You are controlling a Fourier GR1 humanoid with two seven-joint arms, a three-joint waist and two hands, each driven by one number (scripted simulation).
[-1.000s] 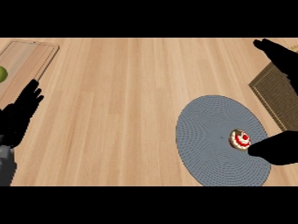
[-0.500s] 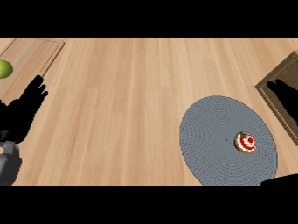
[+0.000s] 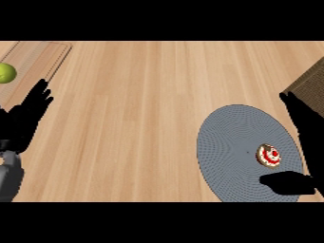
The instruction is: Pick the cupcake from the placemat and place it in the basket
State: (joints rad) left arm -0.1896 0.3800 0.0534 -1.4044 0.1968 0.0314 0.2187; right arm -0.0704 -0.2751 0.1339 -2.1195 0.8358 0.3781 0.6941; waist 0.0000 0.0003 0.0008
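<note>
My right hand (image 3: 319, 152) open wide at frame right, fingers straight, thumb just below cupcake (image 3: 268, 155). Cupcake on grey placemat (image 3: 227, 142), lower right. Wicker basket (image 3: 320, 85) at right edge. My left hand (image 3: 17, 121) open, resting, left edge.

The right robot hand (image 3: 317, 156) has swung back in beside the cupcake (image 3: 268, 155), thumb below it, fingers open. The view has hardly shifted, so the basket (image 3: 320, 81) shows about as much as before
</note>
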